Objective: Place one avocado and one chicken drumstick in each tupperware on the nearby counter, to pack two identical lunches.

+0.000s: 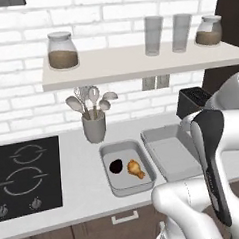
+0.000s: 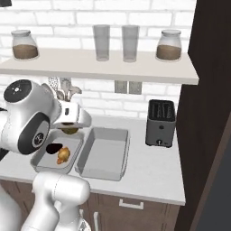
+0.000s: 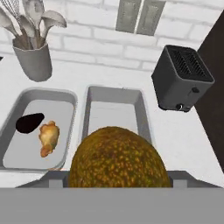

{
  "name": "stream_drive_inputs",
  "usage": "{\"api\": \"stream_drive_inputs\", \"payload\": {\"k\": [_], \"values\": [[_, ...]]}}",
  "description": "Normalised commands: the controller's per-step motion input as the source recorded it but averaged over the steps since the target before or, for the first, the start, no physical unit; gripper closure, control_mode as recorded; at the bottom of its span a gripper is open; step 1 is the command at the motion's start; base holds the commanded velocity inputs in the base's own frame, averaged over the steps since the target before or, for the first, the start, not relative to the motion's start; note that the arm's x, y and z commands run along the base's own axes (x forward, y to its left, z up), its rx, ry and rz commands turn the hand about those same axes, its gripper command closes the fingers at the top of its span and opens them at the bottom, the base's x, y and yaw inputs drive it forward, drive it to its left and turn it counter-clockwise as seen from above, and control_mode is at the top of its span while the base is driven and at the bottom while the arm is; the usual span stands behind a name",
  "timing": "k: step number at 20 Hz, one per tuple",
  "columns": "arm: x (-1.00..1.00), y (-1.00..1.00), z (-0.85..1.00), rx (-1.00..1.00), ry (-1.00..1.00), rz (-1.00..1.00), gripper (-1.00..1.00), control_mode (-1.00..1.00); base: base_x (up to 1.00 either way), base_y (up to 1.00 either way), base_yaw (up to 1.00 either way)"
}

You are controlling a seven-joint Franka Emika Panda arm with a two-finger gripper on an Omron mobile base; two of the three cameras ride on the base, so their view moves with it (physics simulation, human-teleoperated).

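Note:
My gripper (image 2: 70, 128) is shut on an olive-brown avocado (image 3: 118, 159), which bulges large at the bottom of the hand view. In the right base view the held avocado (image 2: 69, 131) hangs over the far edge of the left tupperware (image 2: 43, 164). That grey tray (image 3: 26, 94) holds a near-black avocado (image 3: 29, 122) and a golden-orange chicken drumstick (image 3: 48, 138), side by side. The right tupperware (image 3: 114, 113) beside it has nothing in it. Both trays (image 1: 107, 175) (image 1: 168, 153) sit on the pale counter (image 1: 80, 189).
A grey cup of utensils (image 1: 94, 124) stands behind the left tray. A dark toaster (image 2: 160, 122) sits to the right of the trays, a black cooktop (image 1: 24, 175) to the left. The wall shelf (image 2: 99, 65) with jars and glasses hangs overhead. A dark tall cabinet (image 2: 205, 113) bounds the right.

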Motion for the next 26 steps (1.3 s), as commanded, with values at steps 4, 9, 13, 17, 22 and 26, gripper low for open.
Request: {"api": "stream_drive_inputs", "payload": {"k": [4, 9, 13, 17, 22, 26], "values": [[0.02, -0.11, -0.88, 0.00, 0.48, -0.06, 1.00, -1.00, 0.00, 0.00, 0.00], [0.18, -0.20, -0.55, 0.00, 0.40, -0.01, 1.00, -1.00, 0.00, 0.00, 0.00], [0.23, -0.06, -0.42, 0.00, 0.06, 0.00, 1.00, -1.00, 0.00, 0.00, 0.00], [0.52, 0.00, -0.56, 0.00, 0.00, 0.00, 1.00, -1.00, 0.00, 0.00, 0.00], [0.58, 0.00, -0.61, 0.00, 0.02, 0.00, 1.00, -1.00, 0.00, 0.00, 0.00], [0.63, 0.00, -0.62, 0.00, 0.07, 0.00, 1.00, -1.00, 0.00, 0.00, 0.00]]}}
